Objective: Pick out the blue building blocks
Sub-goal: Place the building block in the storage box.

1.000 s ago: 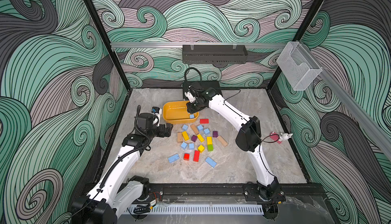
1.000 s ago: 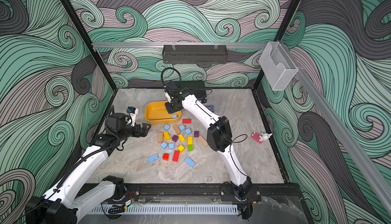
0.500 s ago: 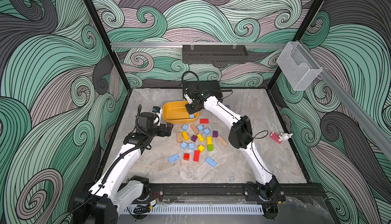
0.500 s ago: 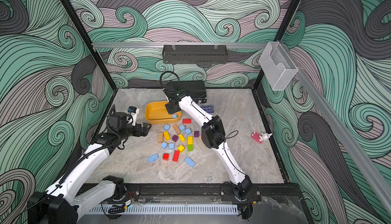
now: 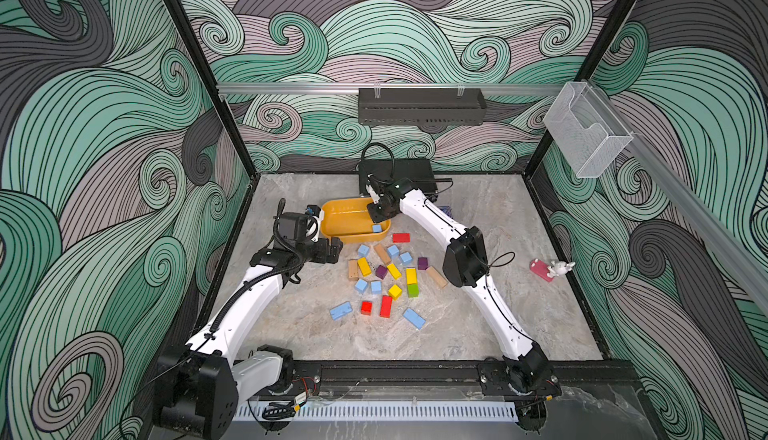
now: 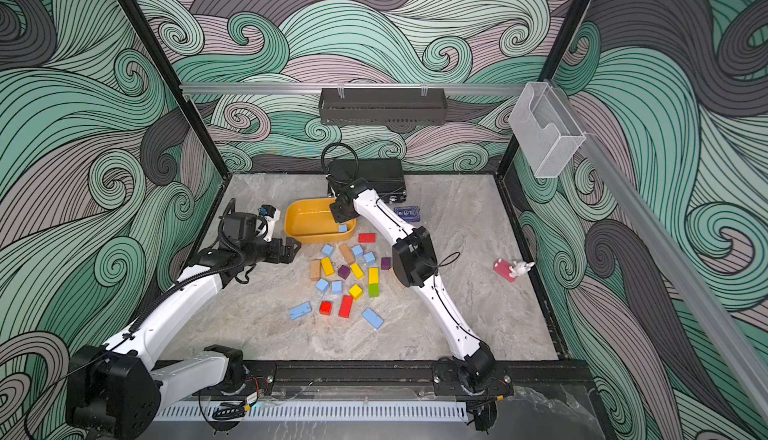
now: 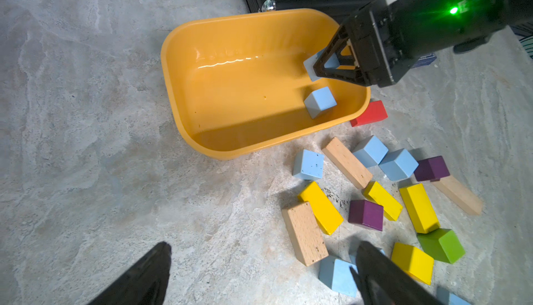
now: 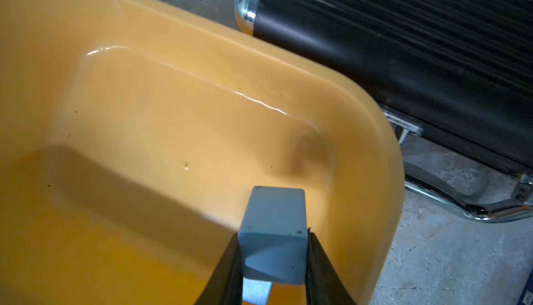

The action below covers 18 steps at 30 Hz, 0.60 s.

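1. So far, 1 blue cube (image 7: 320,101) lies inside the yellow tub (image 7: 173,67).
2. Your right gripper (image 8: 272,248) is clenched on the held blue cube (image 8: 274,217), which hangs over the tub's inside near the black case (image 8: 403,44) and is not yet let go.
3. Your left gripper (image 7: 259,260) stands spread wide and empty beside the tub.
4. About 7 blue building blocks (image 5: 341,310) lie on the table (image 5: 498,230) among the other colours, so I judge most of the picking is left.
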Each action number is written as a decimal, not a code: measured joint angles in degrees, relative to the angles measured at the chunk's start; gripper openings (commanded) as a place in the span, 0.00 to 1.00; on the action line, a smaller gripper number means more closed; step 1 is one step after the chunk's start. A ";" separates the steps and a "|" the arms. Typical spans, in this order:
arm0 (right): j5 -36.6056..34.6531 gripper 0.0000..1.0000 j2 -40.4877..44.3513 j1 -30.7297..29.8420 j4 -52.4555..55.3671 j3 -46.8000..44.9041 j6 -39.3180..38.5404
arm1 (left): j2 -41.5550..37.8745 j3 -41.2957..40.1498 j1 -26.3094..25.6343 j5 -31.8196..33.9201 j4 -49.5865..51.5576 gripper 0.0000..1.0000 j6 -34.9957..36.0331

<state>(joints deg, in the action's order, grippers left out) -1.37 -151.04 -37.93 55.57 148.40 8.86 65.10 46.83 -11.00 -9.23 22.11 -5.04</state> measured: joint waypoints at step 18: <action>0.44 0.51 -0.02 -0.04 -0.04 0.04 2.01 | -6.03 -1.18 0.00 -2.03 1.11 0.99 1.66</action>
<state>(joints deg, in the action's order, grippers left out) -0.93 -151.06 -37.98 55.53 148.44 10.87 59.07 45.65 -11.00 -11.27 23.22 -3.38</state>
